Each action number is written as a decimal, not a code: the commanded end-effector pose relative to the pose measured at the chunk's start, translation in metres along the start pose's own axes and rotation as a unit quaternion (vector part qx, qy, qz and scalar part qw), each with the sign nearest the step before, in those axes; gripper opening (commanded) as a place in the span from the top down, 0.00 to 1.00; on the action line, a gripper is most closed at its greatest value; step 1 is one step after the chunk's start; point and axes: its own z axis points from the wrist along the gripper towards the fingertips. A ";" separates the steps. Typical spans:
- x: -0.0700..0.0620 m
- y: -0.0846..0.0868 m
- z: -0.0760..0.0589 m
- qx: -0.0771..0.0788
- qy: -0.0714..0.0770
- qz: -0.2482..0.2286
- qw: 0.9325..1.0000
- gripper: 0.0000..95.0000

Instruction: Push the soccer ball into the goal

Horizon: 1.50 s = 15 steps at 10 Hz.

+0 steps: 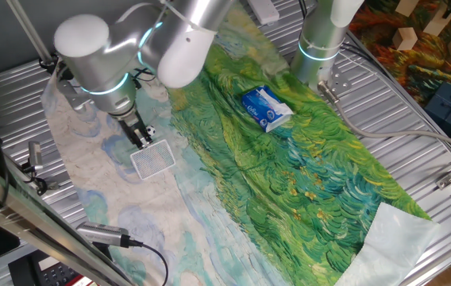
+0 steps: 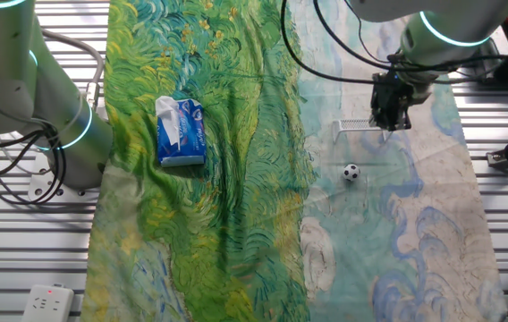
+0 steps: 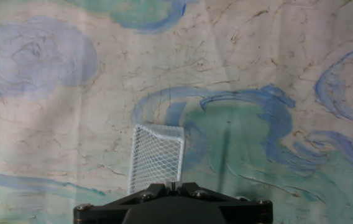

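Note:
The soccer ball (image 2: 351, 173) is a tiny white ball with black patches on the pale blue part of the cloth. In one fixed view it (image 1: 151, 132) lies just right of my fingers. The goal (image 1: 152, 159) is a small white mesh frame on the cloth near the ball. It also shows in the other fixed view (image 2: 357, 125) and in the hand view (image 3: 158, 155), just ahead of my fingers. My gripper (image 1: 139, 135) (image 2: 388, 123) (image 3: 173, 185) is low over the cloth by the goal, with its jaws together and nothing in them. The ball is out of the hand view.
A blue-and-white packet (image 1: 265, 107) (image 2: 181, 132) lies on the green part of the cloth. A second arm's base (image 1: 321, 48) (image 2: 57, 116) stands at the cloth's edge. Wooden blocks (image 1: 404, 36) lie at the far right, and a cabled camera (image 1: 102, 233) sits near the front.

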 end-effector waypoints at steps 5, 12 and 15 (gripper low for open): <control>0.004 0.000 -0.001 -0.012 0.003 0.084 0.996 1.00; 0.004 0.000 -0.001 -0.018 -0.002 0.146 0.989 1.00; 0.017 -0.017 0.007 -0.021 -0.002 0.136 0.990 1.00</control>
